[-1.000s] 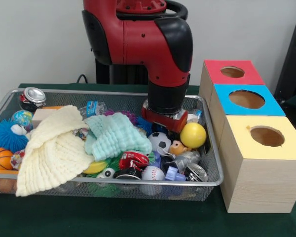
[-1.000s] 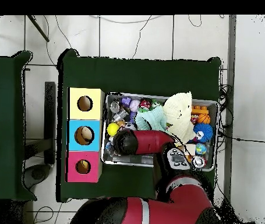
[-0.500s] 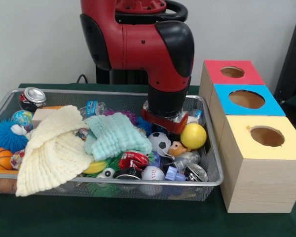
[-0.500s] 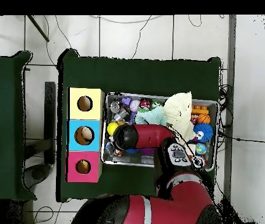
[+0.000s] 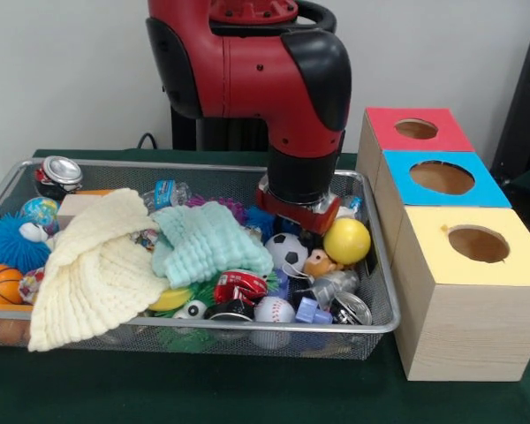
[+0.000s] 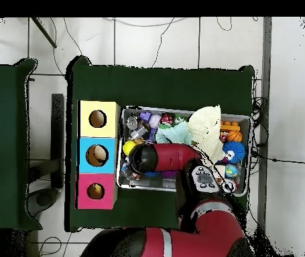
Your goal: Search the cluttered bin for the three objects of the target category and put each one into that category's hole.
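The red and black arm (image 5: 283,88) reaches straight down, wrist vertical (pincer tips hidden).

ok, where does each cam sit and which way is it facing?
Front view: raised, across the table, facing the robot; looks at the wire bin and the three boxes; shows the arm coming down into the bin beside the yellow ball.
Overhead view: above, looking straight down; table, bin and boxes; arm reaches up from the bottom edge.
Shared: bin, boxes, arm, yellow ball, pale cloth.
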Tool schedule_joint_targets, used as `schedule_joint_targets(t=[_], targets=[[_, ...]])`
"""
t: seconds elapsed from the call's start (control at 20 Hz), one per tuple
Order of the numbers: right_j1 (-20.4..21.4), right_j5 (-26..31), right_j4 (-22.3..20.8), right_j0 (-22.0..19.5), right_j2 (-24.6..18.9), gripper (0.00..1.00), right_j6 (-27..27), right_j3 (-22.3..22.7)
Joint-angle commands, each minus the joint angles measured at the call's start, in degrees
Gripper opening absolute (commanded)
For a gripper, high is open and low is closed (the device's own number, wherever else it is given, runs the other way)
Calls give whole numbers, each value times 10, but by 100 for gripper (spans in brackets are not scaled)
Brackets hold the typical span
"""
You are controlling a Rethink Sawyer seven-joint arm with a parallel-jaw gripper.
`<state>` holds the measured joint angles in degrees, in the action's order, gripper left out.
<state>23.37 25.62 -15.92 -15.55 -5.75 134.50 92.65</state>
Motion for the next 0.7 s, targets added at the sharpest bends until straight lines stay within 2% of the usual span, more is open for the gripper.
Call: schedule_joint_targets(t=[0.05, 0.2, 0.4, 0.7], targets=[[94, -32, 26, 10, -13, 100, 61, 15], [137, 6, 41, 18, -5, 100, 68, 47], [169, 20, 46, 26, 3, 100, 71, 76], [197, 46, 54, 36, 16, 100, 66, 82]])
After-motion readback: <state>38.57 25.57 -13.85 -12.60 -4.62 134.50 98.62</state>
